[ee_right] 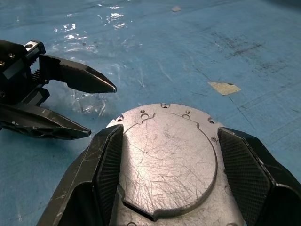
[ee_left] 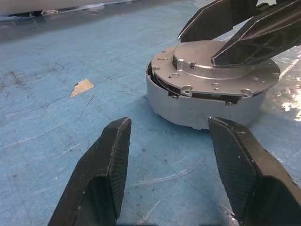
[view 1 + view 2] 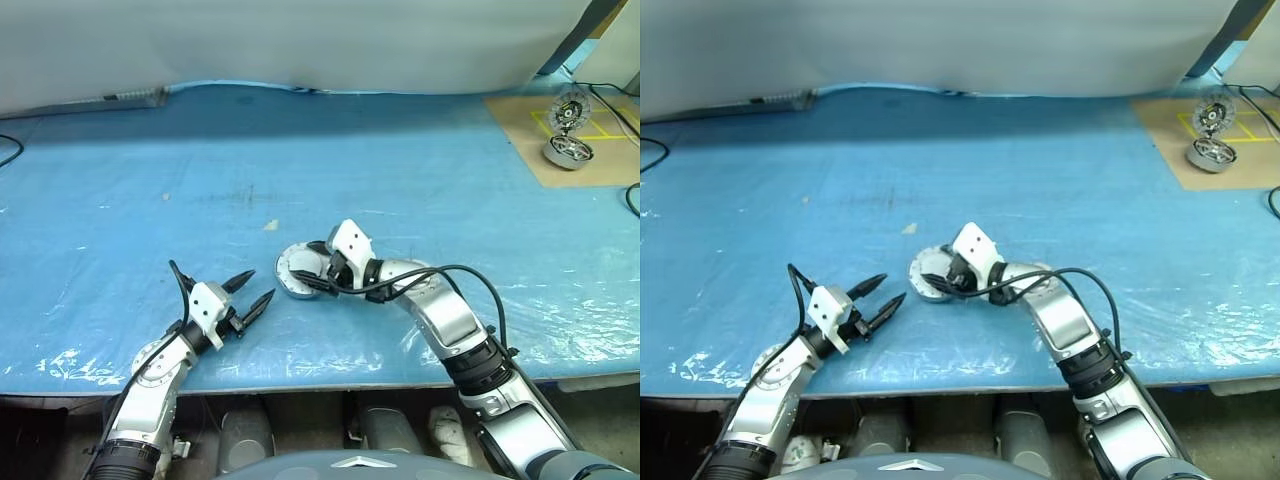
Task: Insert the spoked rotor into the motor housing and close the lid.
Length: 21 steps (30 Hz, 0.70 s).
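The motor housing sits on the blue table with the lid on top, slightly askew. My right gripper straddles the lid, fingers spread, touching nothing I can confirm. My left gripper hangs open and empty just beside the housing.

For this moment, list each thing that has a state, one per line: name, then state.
lid: on the motor housing, tilted, one edge raised with a gap.
motor housing: on the blue table, lid not seated flush.
right gripper: open, fingers over the lid.
left gripper: open, empty, beside the housing.
blue table: bears the housing.
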Each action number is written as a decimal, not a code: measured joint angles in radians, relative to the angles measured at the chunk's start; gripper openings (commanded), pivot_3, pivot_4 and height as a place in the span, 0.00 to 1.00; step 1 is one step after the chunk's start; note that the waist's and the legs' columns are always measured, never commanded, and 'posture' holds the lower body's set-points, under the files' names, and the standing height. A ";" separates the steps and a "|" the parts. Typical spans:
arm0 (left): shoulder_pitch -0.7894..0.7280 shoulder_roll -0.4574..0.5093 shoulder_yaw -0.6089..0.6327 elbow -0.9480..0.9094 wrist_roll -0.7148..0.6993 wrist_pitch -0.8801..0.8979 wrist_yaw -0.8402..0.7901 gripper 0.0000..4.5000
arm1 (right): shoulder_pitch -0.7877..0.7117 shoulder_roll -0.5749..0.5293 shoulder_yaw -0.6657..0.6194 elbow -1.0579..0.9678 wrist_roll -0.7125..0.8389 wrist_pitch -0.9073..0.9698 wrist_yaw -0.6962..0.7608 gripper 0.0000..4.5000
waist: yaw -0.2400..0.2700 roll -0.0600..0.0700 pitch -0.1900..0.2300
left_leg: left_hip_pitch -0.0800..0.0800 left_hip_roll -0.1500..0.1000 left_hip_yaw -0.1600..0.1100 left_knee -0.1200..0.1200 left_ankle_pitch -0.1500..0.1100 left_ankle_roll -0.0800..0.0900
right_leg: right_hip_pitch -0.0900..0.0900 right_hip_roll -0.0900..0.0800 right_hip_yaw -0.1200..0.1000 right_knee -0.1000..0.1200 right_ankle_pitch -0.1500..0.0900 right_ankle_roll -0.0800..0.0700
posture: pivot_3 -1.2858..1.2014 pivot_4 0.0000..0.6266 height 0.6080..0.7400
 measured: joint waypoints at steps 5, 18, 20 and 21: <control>-0.005 0.001 0.001 0.038 0.000 -0.019 -0.005 0.61 | 0.003 0.003 0.003 0.021 -0.015 -0.017 -0.004 1.00 | 0.000 0.000 0.000 | 0.000 0.000 0.000 0.000 0.000 0.000 | 0.000 0.000 0.000 0.000 0.000 0.000 | 0.52 0.24 1.00; -0.028 0.004 0.004 0.106 -0.001 -0.072 -0.028 0.61 | 0.014 0.007 0.005 0.026 -0.034 -0.045 -0.006 0.78 | 0.000 0.000 0.000 | 0.000 0.000 0.000 0.000 0.000 0.000 | 0.002 0.000 0.000 0.001 0.000 0.000 | 0.52 0.24 1.00; -0.032 0.004 0.004 0.097 0.000 -0.057 -0.020 0.61 | 0.015 0.016 0.012 0.027 -0.039 -0.047 -0.007 0.66 | 0.000 0.000 0.000 | 0.000 0.000 0.000 0.000 0.000 0.000 | 0.002 0.000 0.000 0.001 0.000 0.000 | 0.52 0.24 1.00; -0.032 0.005 0.004 0.090 0.000 -0.050 -0.019 0.61 | 0.015 0.018 0.012 0.027 -0.041 -0.047 -0.008 0.66 | 0.000 0.000 0.000 | 0.000 0.000 0.000 0.000 0.000 0.000 | 0.002 0.000 0.000 0.001 0.000 0.000 | 0.52 0.24 1.00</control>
